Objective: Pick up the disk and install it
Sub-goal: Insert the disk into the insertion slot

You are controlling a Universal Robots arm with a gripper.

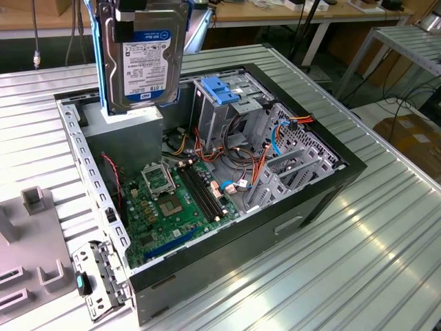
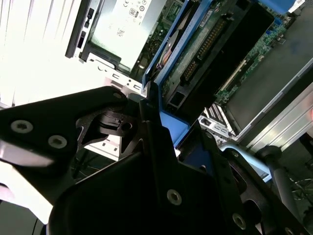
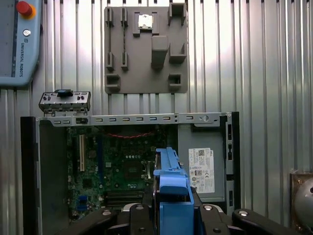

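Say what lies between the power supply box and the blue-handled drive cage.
Loose cables, in the exterior view; the disk is held high over the case.

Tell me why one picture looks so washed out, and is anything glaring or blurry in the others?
Second wrist view: the ribbed table burns out to white glare. Exterior view: even light, a soft sheen on the table, the disk crisp. First wrist view: flat lighting, and the disk's blue rail, close to the lens, looks a little soft.
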